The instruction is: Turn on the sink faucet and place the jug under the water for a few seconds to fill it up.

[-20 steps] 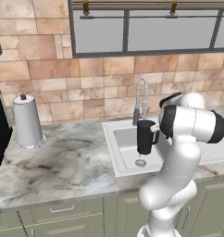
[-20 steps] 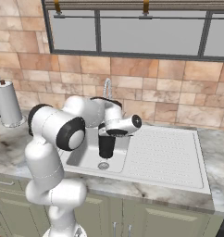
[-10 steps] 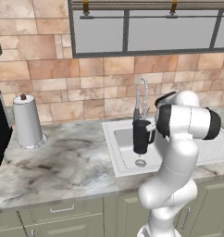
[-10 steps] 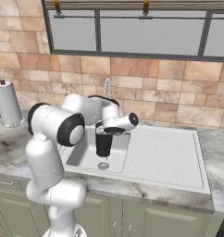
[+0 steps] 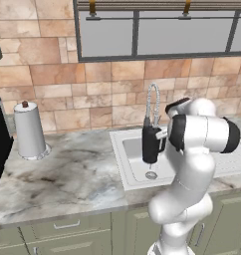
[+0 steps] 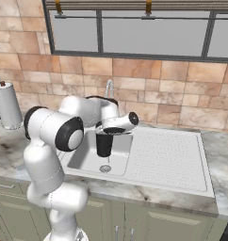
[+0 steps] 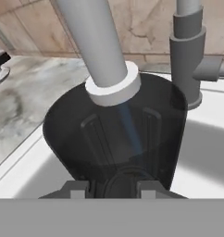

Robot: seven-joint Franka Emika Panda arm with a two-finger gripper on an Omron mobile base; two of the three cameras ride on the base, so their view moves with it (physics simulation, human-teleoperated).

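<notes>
The matte black jug (image 5: 151, 145) (image 6: 104, 144) hangs upright over the white sink (image 5: 133, 160) (image 6: 83, 157), above the round drain (image 6: 105, 168). My gripper (image 6: 114, 131) (image 7: 114, 187) is shut on the jug at its rim. In the hand view I look down into the jug's open mouth (image 7: 81, 134). The faucet's spout (image 7: 101, 55) points straight into it, and a thin pale blue stream of water (image 7: 131, 127) falls inside. The chrome coil faucet (image 5: 152, 102) (image 6: 109, 88) arches over the jug from its dark base (image 7: 188, 60).
The ribbed drainboard (image 6: 165, 155) lies to the right of the basin. A white paper towel roll (image 5: 29, 130) (image 6: 7, 106) stands on the marble counter (image 5: 67, 179) to the left, and a black coffee machine (image 5: 0, 142) sits at the far left edge. A tiled wall and window rise behind.
The jug has shifted slightly left and a touch higher, closer under the spout, with the gripper still shut on it.
</notes>
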